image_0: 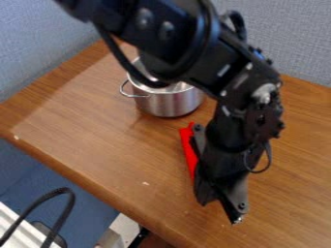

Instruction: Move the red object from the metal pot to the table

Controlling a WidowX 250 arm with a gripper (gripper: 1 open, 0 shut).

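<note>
The red object (189,150) shows as a narrow strip seen against the table (77,111), in front and to the right of the metal pot (163,98). The rest of it is covered by the black arm. My gripper (207,163) has let go of it and is moving away to the right. The fingertips show at the lower end of the gripper's bulky body, which reaches down toward the table's front edge. Whether the block rests on the wood cannot be told. The pot stands upright at the back of the table, partly behind the arm.
The table's front edge (116,199) runs diagonally just below the gripper, with a drop to the floor beyond it. A black cable (39,218) loops at the bottom left. A blue wall stands behind the table.
</note>
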